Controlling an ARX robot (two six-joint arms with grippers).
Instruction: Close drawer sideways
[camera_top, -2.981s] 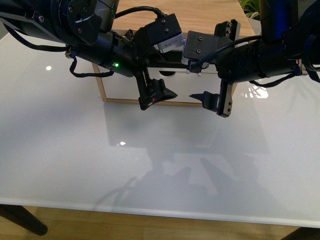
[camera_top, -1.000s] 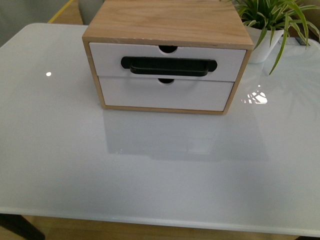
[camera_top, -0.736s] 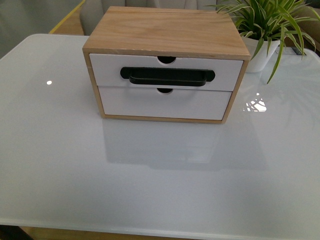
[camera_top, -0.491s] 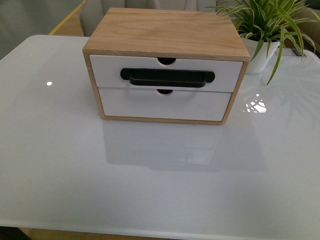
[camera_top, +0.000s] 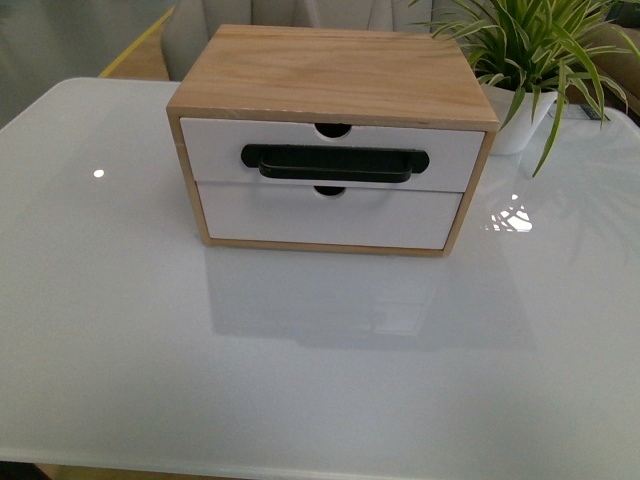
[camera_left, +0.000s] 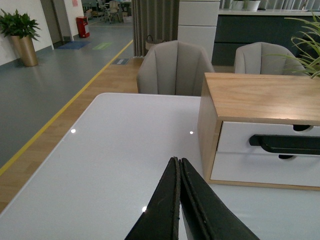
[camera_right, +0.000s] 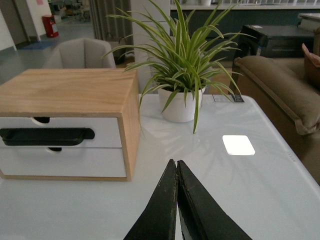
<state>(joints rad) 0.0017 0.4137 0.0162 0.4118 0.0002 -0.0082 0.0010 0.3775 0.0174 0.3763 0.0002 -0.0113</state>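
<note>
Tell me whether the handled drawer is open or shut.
Shut: the drawer front sits flush with the wooden cabinet frame in all three views.

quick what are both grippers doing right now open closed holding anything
Left gripper: closed, holding nothing, away from the drawer.
Right gripper: closed, holding nothing.

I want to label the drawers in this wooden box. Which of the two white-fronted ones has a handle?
The upper white-fronted drawer: a wide black bar handle runs across it. The lower white-fronted drawer is plain, with only a notch.
</note>
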